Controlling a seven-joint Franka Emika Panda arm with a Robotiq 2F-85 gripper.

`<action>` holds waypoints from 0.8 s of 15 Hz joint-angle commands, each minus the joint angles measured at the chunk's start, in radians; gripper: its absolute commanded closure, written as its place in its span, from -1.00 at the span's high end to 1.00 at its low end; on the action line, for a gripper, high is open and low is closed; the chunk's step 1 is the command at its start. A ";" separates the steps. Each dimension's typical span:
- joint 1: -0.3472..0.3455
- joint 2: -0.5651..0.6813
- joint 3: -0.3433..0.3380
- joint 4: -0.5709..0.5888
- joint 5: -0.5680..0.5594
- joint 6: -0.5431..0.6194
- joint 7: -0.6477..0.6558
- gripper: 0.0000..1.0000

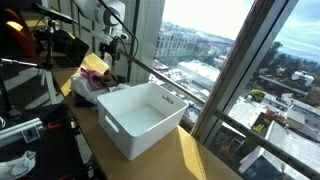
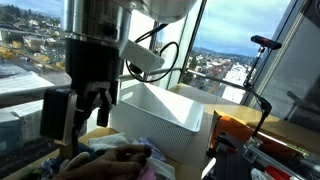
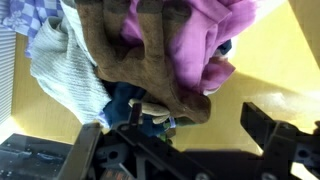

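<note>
My gripper is open, its two black fingers spread wide just over the edge of a pile of clothes. The pile holds a brown glove, a purple cloth, a pale striped cloth and something blue underneath. Between the fingers are the brown glove's edge, some blue cloth and the yellow table top. In both exterior views the gripper hangs above the pile.
A white empty plastic bin stands on the wooden table right beside the pile. Large windows with a rail run along the table's far side. Black equipment and stands crowd the other side; an orange object lies past the bin.
</note>
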 commanded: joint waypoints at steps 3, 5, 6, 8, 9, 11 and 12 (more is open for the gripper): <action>0.025 0.081 -0.009 -0.050 -0.017 0.119 -0.009 1.00; 0.028 0.105 -0.011 -0.077 -0.019 0.153 -0.009 1.00; 0.028 0.114 -0.014 -0.092 -0.022 0.167 -0.008 1.00; 0.024 0.129 -0.019 -0.130 -0.029 0.196 -0.007 1.00; 0.024 0.137 -0.022 -0.145 -0.032 0.207 -0.005 1.00; 0.020 0.164 -0.026 -0.169 -0.027 0.233 -0.005 1.00; 0.020 0.174 -0.028 -0.177 -0.026 0.241 -0.004 1.00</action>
